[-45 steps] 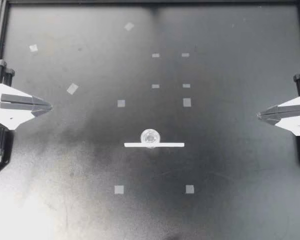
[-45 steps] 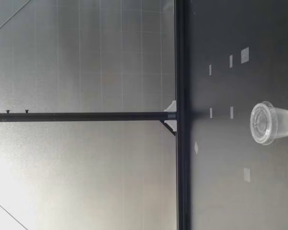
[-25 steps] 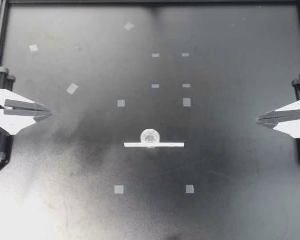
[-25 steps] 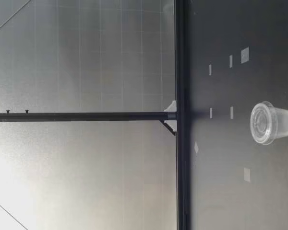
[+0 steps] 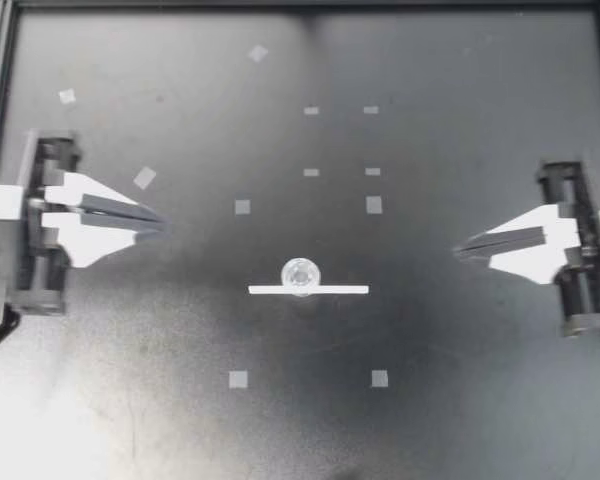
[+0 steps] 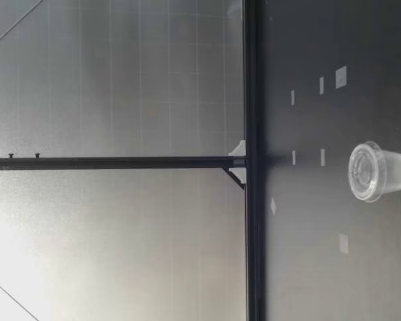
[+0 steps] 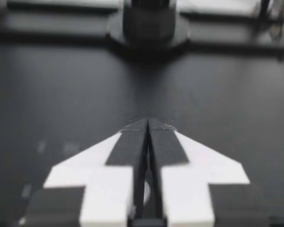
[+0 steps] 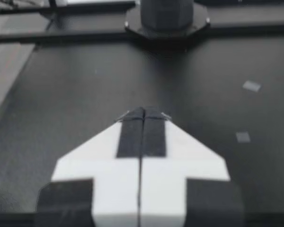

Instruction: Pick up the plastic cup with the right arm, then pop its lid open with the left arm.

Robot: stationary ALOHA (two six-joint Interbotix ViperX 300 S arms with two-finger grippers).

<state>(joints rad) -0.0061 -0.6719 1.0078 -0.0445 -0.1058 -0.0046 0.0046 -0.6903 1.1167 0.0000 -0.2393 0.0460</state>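
Clear plastic cup [image 5: 300, 274] with a domed lid stands upright near the middle of the black tabletop [image 5: 460, 400], its base on a thin white strip [image 5: 340, 290] that looks like a placing mark. In the low view the cup [image 6: 377, 172] stands alone, wide end up. Small grey tape squares [image 5: 238, 379] lie around it. My left gripper [image 5: 160, 220] and right gripper [image 5: 458, 247] hang well apart from the cup, one on each side, both pointing inward. Each gripper's fingers [image 7: 130, 146] [image 8: 131, 137] are pressed together on nothing.
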